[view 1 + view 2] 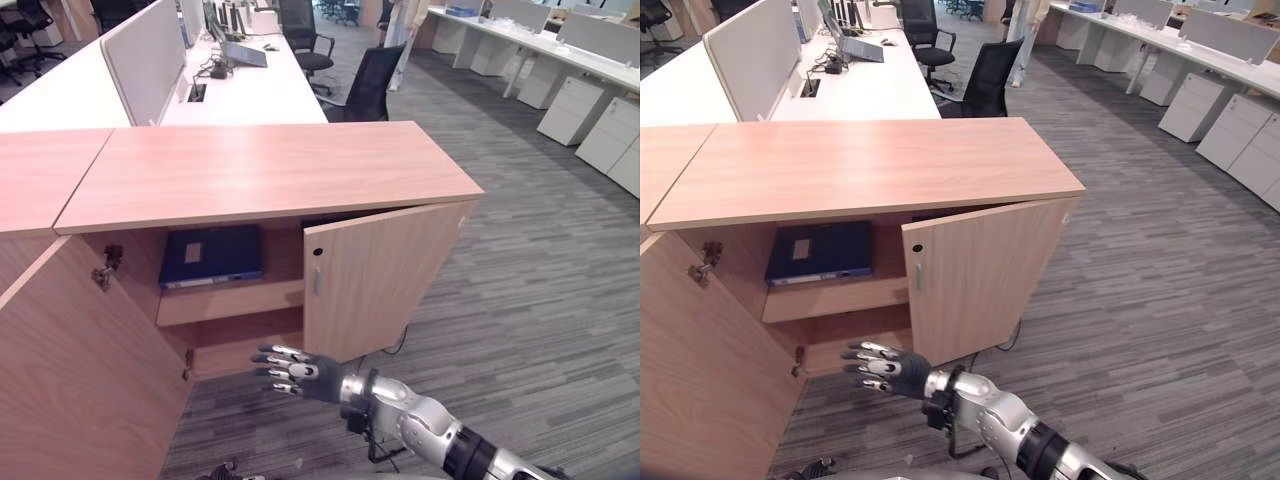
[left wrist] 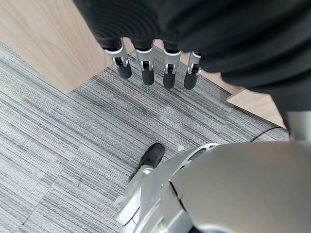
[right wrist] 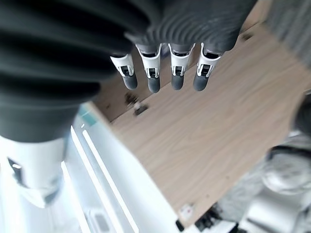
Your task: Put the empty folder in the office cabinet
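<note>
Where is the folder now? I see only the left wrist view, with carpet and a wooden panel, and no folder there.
Observer: The blue folder lies flat on the upper shelf inside the cabinet.
Operator: Does the right hand hold anything?
Observer: No. It is low in front of the cabinet's open side, its fingers straight and empty.
Operator: How do the doors stand?
Observer: The left door is wide open; the right door is about half open.
</note>
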{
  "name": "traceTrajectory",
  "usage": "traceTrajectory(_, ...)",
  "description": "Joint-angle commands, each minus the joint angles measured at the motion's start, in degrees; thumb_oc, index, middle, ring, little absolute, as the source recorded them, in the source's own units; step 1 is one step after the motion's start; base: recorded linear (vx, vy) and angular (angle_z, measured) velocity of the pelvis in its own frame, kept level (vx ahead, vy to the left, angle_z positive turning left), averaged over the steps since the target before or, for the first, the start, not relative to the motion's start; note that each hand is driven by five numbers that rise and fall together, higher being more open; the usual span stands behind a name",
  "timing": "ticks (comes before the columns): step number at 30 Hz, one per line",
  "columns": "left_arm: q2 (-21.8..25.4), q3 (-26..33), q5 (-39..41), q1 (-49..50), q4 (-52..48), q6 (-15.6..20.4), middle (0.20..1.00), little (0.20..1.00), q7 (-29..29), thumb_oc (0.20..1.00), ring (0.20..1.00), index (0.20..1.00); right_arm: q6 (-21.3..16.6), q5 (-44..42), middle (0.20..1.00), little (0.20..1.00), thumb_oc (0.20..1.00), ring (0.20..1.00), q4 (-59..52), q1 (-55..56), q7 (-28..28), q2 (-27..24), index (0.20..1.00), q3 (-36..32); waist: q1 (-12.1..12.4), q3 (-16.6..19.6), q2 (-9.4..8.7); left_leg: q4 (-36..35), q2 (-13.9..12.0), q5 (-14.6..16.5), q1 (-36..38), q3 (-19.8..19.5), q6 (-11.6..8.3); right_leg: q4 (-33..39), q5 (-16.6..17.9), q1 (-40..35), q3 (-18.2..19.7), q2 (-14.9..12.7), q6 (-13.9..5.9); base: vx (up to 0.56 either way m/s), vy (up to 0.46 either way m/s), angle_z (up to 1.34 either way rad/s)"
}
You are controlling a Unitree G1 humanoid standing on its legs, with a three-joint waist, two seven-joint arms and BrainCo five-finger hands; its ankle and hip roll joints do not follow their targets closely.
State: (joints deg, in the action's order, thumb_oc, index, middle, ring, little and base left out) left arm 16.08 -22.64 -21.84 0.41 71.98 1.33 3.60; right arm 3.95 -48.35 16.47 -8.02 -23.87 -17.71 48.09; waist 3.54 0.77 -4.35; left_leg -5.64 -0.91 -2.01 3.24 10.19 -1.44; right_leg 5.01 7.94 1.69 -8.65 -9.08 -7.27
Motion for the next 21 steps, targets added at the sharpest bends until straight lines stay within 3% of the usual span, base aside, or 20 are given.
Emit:
traceTrajectory(1,-1.77,-1.17,-1.33,-2.47,5.52,0.07,1.000,1.000,-0.10,1.000,1.000,1.000,-5.46,7.88,1.000,1.000,1.000,1.000,1.88,-2.48,0.19,-2.50,1.000,-0.76,-0.09,-1.35,0.35,0.64,2.95,5.76,-1.16,-4.09,1.77,-2.61,-4.43,2.89,0.08,-0.49,-3.13,-0.03,0.049,0.02)
traceTrajectory(3,-1.93,-1.29,-1.05,-3.21,5.78,-0.15,1.000,1.000,-0.76,1.000,1.000,1.000,-5.62,16.46,1.000,1.000,1.000,1.000,5.06,-1.95,1.69,-3.90,1.000,-2.33,-0.56,-1.17,0.60,0.64,3.37,5.60,-1.65,-4.48,2.02,-3.22,-4.35,3.51,0.29,-1.03,-3.37,-0.03,0.059,0.08)
traceTrajectory(7,-2.43,-0.11,0.77,-3.73,6.83,-0.98,1.000,1.000,-1.75,1.000,1.000,1.000,-5.08,24.92,1.000,1.000,1.000,1.000,14.64,0.50,6.72,-2.41,1.000,-11.38,-1.74,-1.86,2.12,0.64,4.45,5.18,-1.96,-6.11,2.86,-6.41,-4.24,5.09,1.87,-2.79,-4.12,-0.03,0.070,0.12)
traceTrajectory(8,-2.71,-0.04,1.75,-3.74,7.43,-0.85,1.000,1.000,-1.14,1.000,1.000,1.000,-5.67,25.27,1.000,1.000,1.000,1.000,20.36,2.07,10.83,-0.01,1.000,-17.39,-3.17,-2.28,3.02,0.64,4.67,4.84,-2.24,-8.20,2.99,-7.84,-4.91,5.70,6.56,-2.29,-4.00,-0.02,0.040,0.07)
traceTrajectory(9,-2.69,-0.04,1.75,-3.76,7.44,-0.84,1.000,1.000,-1.14,1.000,1.000,1.000,-5.68,25.27,1.000,1.000,1.000,1.000,20.38,2.05,10.83,0.01,1.000,-17.40,-3.11,-2.11,2.98,0.64,4.69,4.76,-2.47,-8.12,2.99,-7.82,-4.81,5.95,6.65,-2.30,-4.00,0.00,0.015,0.18)
traceTrajectory(10,-3.05,0.06,2.41,-3.57,8.07,-0.84,1.000,1.000,-1.05,1.000,1.000,1.000,-5.56,25.71,1.000,1.000,1.000,1.000,24.10,2.28,12.65,1.26,1.000,-19.92,-3.87,-2.14,3.29,0.64,4.73,4.77,-2.46,-9.21,3.03,-7.78,-5.73,6.11,10.55,-0.61,-3.65,0.02,-0.008,0.60)
traceTrajectory(11,-3.79,-0.20,3.24,-3.12,9.11,-1.26,1.000,1.000,-0.96,1.000,1.000,1.000,-4.59,28.07,1.000,1.000,1.000,1.000,29.57,1.68,15.49,2.99,1.000,-22.18,-4.61,-2.11,3.56,0.64,4.92,4.23,-2.98,-11.01,3.18,-7.42,-6.85,7.52,18.32,3.59,-2.96,0.02,-0.009,0.68)
traceTrajectory(13,-3.78,-0.19,3.25,-3.14,9.12,-1.26,1.000,1.000,-0.96,1.000,1.000,1.000,-4.60,28.07,1.000,1.000,1.000,1.000,29.59,1.66,15.49,3.01,1.000,-22.18,-4.50,-1.95,3.53,0.64,4.92,4.17,-3.19,-10.89,3.16,-7.42,-6.75,7.77,18.44,3.61,-2.96,-0.01,-0.026,0.74)
traceTrajectory(14,-4.20,-1.01,3.35,-3.12,10.03,-1.30,1.000,1.000,-1.12,1.000,1.000,1.000,-4.06,29.23,1.000,1.000,1.000,1.000,33.91,2.38,18.47,3.51,1.000,-24.98,-5.40,-2.24,3.33,0.64,5.83,3.47,-4.03,-14.41,3.25,-7.61,-7.60,8.91,24.11,8.07,-1.98,-0.01,-0.045,0.85)
traceTrajectory(15,-4.20,-1.03,3.36,-3.13,10.03,-1.30,1.000,1.000,-1.12,1.000,1.000,1.000,-4.07,29.24,1.000,1.000,1.000,1.000,33.94,2.37,18.47,3.53,1.000,-25.00,-5.45,-2.21,3.34,0.64,5.82,3.48,-4.06,-14.48,3.24,-7.75,-7.70,8.98,24.03,8.08,-1.96,0.03,-0.125,1.21)
traceTrajectory(16,-4.91,-1.23,4.29,-3.75,10.96,-1.79,1.000,1.000,-0.92,1.000,1.000,1.000,-3.44,29.68,1.000,1.000,1.000,1.000,42.50,2.23,22.46,4.75,1.000,-28.92,-5.97,-1.82,3.28,0.64,6.63,2.90,-4.83,-18.53,3.02,-7.08,-8.37,7.28,26.15,9.35,-1.68,0.07,-0.147,1.47)
traceTrajectory(18,-5.00,-0.85,6.36,-4.62,11.58,-2.08,1.000,1.000,-0.43,1.000,1.000,1.000,-2.73,30.77,1.000,1.000,1.000,1.000,50.86,1.48,25.13,5.57,1.000,-32.32,-5.90,-1.32,3.67,0.64,6.64,2.49,-4.92,-21.33,2.28,-6.28,-7.83,5.94,25.03,9.63,-0.85,0.10,-0.241,1.82)
traceTrajectory(19,-4.80,0.19,8.20,-5.19,12.14,-2.58,1.000,1.000,0.01,1.000,1.000,1.000,-2.11,29.96,1.000,1.000,1.000,1.000,54.82,1.83,26.74,6.20,1.000,-34.79,-6.06,-0.40,3.94,0.64,6.06,2.31,-5.07,-23.09,1.41,-4.57,-7.82,4.57,22.57,9.53,-0.18,0.08,-0.200,1.22)
traceTrajectory(21,-4.78,0.57,8.66,-5.33,12.18,-2.60,1.000,1.000,0.16,1.000,1.000,1.000,-2.27,29.95,1.000,1.000,1.000,1.000,56.17,2.22,27.39,6.30,1.000,-35.63,-6.11,-0.16,4.00,0.64,5.80,2.22,-5.04,-23.88,1.13,-3.81,-7.94,3.88,21.30,9.47,0.05,0.08,-0.174,1.00)
